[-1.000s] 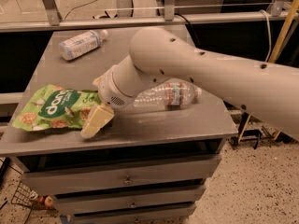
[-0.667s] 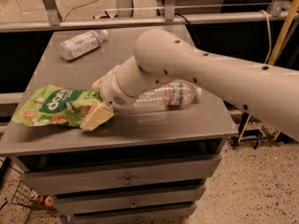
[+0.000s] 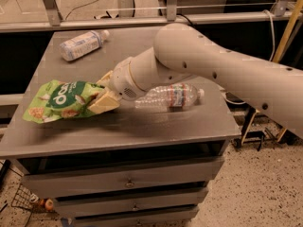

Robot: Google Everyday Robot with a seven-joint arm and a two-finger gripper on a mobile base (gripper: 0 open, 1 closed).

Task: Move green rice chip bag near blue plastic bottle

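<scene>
The green rice chip bag (image 3: pixel 59 100) is at the left side of the grey table (image 3: pixel 142 126), its right end tilted up off the surface. My gripper (image 3: pixel 104 91) is at the bag's right end, shut on it, with one cream finger (image 3: pixel 105 103) below the bag and the other above. The blue plastic bottle (image 3: pixel 80 45) lies on its side at the far left of the table, well behind the bag, cap pointing right.
A clear ribbed bottle with a red-marked label (image 3: pixel 170 97) lies on its side just right of my gripper, under my arm. The table has drawers below its front edge. A metal rail (image 3: pixel 142 20) runs behind the table.
My gripper has risen a little and moved back, lifting the right end of the green bag with it. The two bottles have not moved.
</scene>
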